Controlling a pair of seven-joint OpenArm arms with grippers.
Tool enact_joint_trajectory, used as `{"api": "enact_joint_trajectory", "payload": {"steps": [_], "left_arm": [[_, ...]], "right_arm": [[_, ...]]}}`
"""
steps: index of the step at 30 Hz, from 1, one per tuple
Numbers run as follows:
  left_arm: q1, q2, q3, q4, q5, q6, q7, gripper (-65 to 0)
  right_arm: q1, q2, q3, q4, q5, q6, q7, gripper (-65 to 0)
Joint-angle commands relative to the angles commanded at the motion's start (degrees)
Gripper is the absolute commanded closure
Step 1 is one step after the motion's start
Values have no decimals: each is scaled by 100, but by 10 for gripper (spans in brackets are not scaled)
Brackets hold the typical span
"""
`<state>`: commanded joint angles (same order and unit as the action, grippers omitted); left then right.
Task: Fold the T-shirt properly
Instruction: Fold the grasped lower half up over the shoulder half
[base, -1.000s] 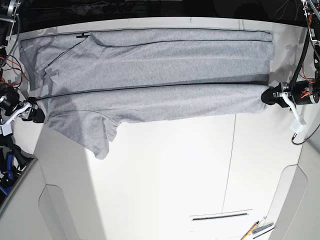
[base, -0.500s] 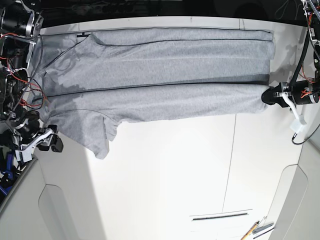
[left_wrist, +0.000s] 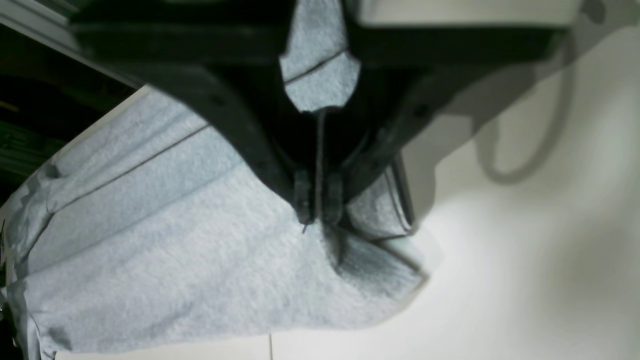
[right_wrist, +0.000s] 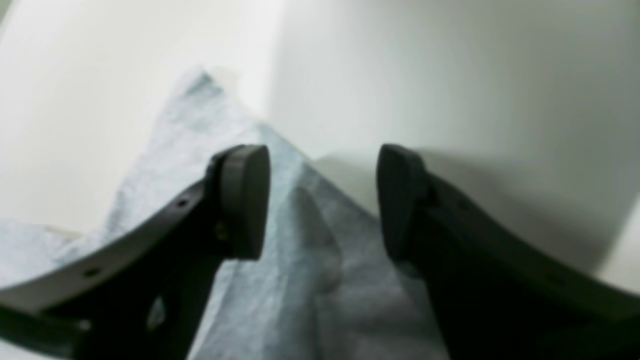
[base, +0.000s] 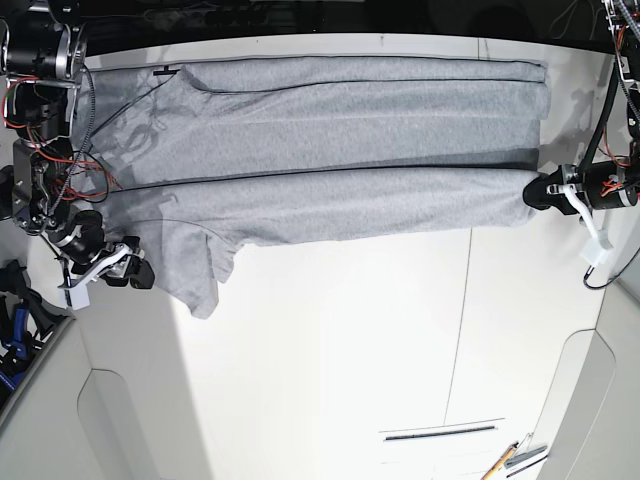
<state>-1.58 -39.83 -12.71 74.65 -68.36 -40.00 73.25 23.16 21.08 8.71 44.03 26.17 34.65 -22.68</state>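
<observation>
The light grey T-shirt lies spread across the far half of the white table, plain side up, with its near long edge folded over. One sleeve hangs toward me at the left. My left gripper is shut on the shirt's folded right edge; the left wrist view shows its fingertips pinching the cloth. My right gripper is open beside the sleeve at the left; in the right wrist view its pads straddle a grey fold without touching it.
The white table has seams and a slot near the front. A pencil and small tool lie at the front right. Cables and arm hardware stand at the left edge. Dark background lies behind the table's far edge.
My right gripper let go of the shirt's left edge, dropped toward the front, then moved right to the hanging sleeve. The left gripper has held still.
</observation>
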Motion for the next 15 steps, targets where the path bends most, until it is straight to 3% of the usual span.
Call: {"api": "enact_joint_trajectory", "payload": {"steps": [9,15], "left_arm": [[2,0,0,0,2,0,4,0],[0,-2,0,0,2,0,-22,0]], "right_arm": [[2,-498,-2,2,-2,9,-164,-324],[2,-503,0,2,-26,7,-181,-35]]}}
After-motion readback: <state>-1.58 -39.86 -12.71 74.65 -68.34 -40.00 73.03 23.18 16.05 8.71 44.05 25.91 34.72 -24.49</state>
